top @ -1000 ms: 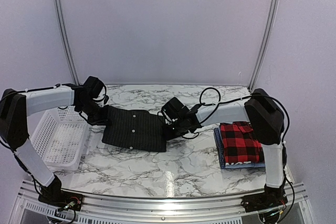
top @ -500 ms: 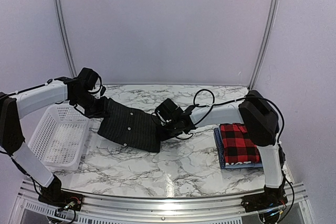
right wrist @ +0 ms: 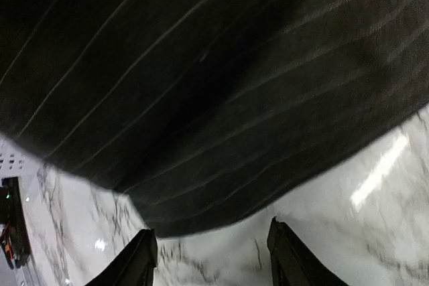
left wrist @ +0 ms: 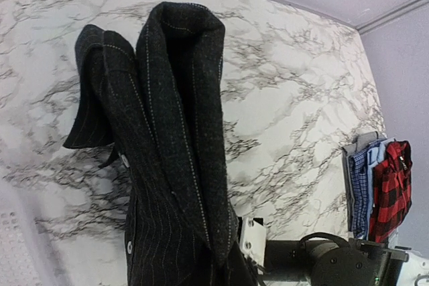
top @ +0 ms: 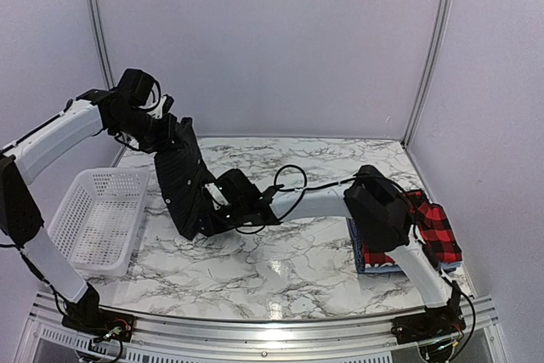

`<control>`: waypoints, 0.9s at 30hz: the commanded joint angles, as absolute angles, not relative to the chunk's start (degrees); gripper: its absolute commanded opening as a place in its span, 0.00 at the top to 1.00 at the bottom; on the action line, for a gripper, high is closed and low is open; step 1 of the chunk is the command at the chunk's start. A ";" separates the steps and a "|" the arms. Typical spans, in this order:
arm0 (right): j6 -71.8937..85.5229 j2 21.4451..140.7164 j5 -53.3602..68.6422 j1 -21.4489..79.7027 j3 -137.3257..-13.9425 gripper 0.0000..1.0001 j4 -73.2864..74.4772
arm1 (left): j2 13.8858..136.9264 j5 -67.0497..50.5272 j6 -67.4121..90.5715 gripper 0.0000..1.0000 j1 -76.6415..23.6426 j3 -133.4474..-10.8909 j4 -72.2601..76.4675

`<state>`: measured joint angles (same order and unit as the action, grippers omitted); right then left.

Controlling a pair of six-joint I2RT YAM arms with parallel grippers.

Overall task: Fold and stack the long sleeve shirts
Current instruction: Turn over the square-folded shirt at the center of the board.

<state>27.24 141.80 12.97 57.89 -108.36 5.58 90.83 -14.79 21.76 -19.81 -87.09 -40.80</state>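
My left gripper [top: 160, 127] is raised high at the back left and is shut on one end of the black pinstriped shirt [top: 189, 183]. The shirt hangs steeply down to the table and covers the middle of the left wrist view [left wrist: 177, 138], hiding those fingers. My right gripper [top: 212, 212] sits low at the shirt's bottom end. In the right wrist view it [right wrist: 211, 236] stands open over bare marble, with the shirt's edge [right wrist: 201, 132] just beyond its fingertips. The red-and-black plaid shirt [top: 435, 227] lies folded on the blue shirt [top: 364, 258] at the right, partly behind my right arm.
A white mesh basket [top: 95, 220] stands at the left of the marble table [top: 289, 265], close under the left arm. The right arm stretches low across the table's middle. Grey walls close in the back and sides.
My left gripper has lifted its end of the black shirt, which went from lying flat to hanging steeply. My right gripper followed leftward and opened, letting go of the shirt's edge.
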 commanded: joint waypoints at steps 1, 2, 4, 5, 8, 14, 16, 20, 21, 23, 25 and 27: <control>29.97 126.53 18.41 52.46 -88.01 0.40 -2.01 | 100.70 -16.69 24.01 1.00 -26.25 -94.95 -40.94; 30.17 121.99 18.01 50.91 -82.53 0.38 -4.07 | 103.81 -16.59 25.09 1.00 -28.23 -97.23 -40.39; 30.19 113.20 15.97 47.91 -73.84 0.35 -5.60 | 111.08 -15.80 26.95 1.00 -32.57 -103.55 -40.26; 30.04 109.36 14.97 46.27 -70.30 0.34 -4.85 | 114.67 -15.06 28.20 1.00 -35.47 -107.25 -40.33; 29.33 97.97 12.01 42.03 -62.96 0.31 -1.00 | 125.88 -14.23 31.57 1.00 -40.46 -118.07 -40.32; 27.00 85.40 1.19 38.22 -59.77 0.30 10.20 | 139.30 -16.08 34.98 1.00 -46.75 -131.59 -40.24; 26.57 84.26 0.30 37.23 -60.21 0.29 11.70 | 140.03 -16.24 35.81 1.00 -47.47 -130.79 -39.92; 25.47 84.83 -2.06 36.81 -61.76 0.29 13.15 | 137.25 -13.67 35.25 1.00 -48.34 -127.19 -39.17; 25.18 85.52 -2.27 36.75 -62.36 0.29 13.66 | 135.89 -12.84 34.84 1.00 -47.86 -125.99 -39.00; 24.75 86.42 -2.46 36.74 -63.46 0.30 14.13 | 133.27 -12.32 33.82 1.00 -46.54 -123.67 -38.44; 24.34 87.36 -2.30 36.71 -64.42 0.30 14.26 | 131.14 -12.40 32.42 1.00 -45.12 -121.75 -38.29; 24.03 88.62 -2.03 36.69 -65.56 0.30 14.72 | 129.43 -13.19 31.08 1.00 -43.31 -119.22 -38.28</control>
